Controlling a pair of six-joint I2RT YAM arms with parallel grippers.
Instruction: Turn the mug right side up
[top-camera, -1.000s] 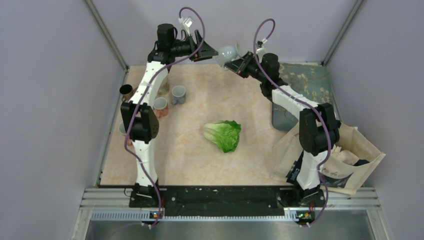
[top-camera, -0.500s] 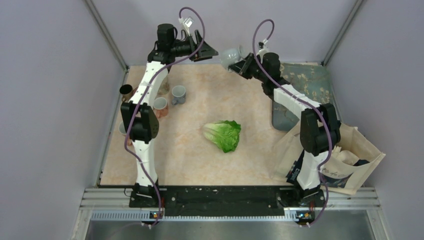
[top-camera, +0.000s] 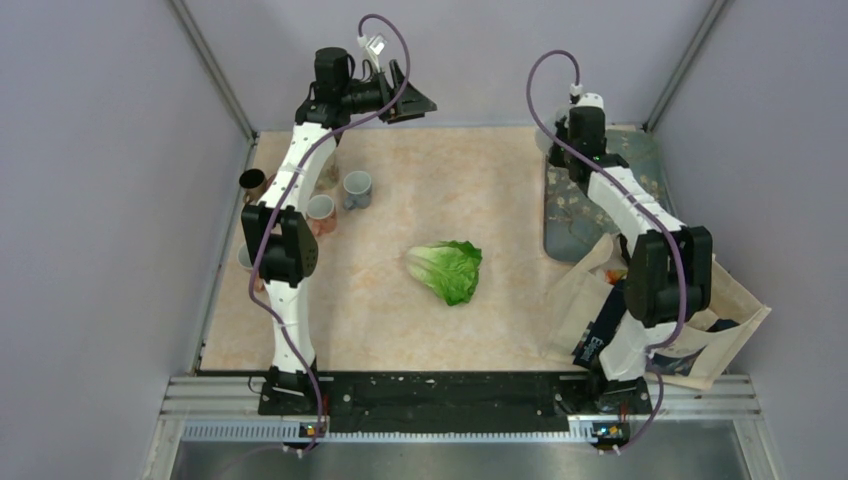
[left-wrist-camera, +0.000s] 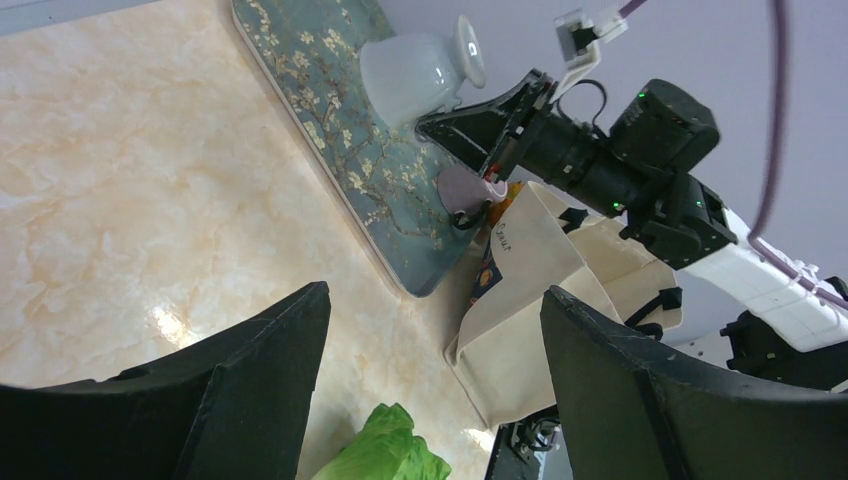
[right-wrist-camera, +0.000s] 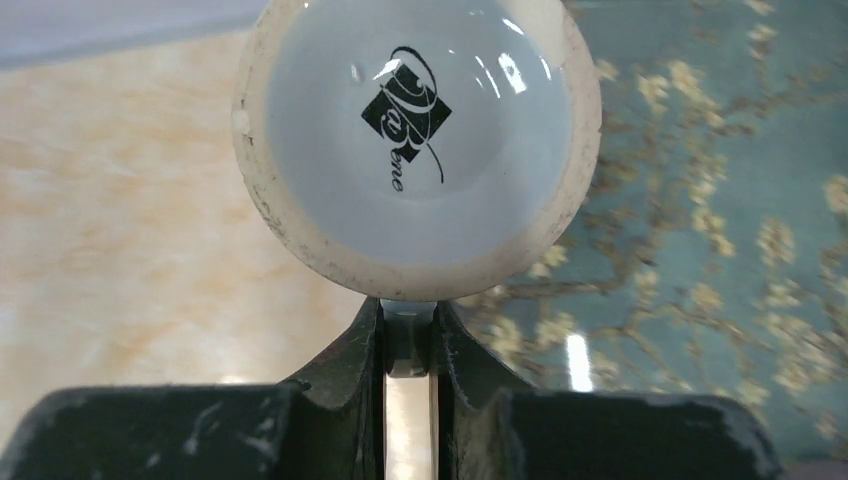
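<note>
Reorientation is the step in hand: the right gripper (right-wrist-camera: 408, 325) is clamped on the handle of the mug (right-wrist-camera: 415, 140), whose stamped base faces the right wrist camera, so the mouth points away from the claw and the mug is judged not yet upright. It sits over the blossom-patterned mat (right-wrist-camera: 720, 200) at about 1 o'clock on the table (top-camera: 400, 310). The left gripper (left-wrist-camera: 435, 295) hangs at about 11 o'clock with its jaws spread wide and nothing between them.

The next move probably calls for a roll of the right wrist until the mouth faces up, then a gentle descent onto the mat before the fingers let go. The grip on the thin handle looks narrow, so the mug could swing during the turn.

The top view hides the mug almost wholly under the right wrist and shows only the layout: lettuce (top-camera: 447, 268) at the centre, small cups (top-camera: 357, 187) at 10 o'clock, a tote bag (top-camera: 690, 330) at 4 o'clock. The left wrist view gives the mug's side profile, tilted, with the base turned toward the claw. Whether its rim touches the mat cannot be told from either wrist view.
</note>
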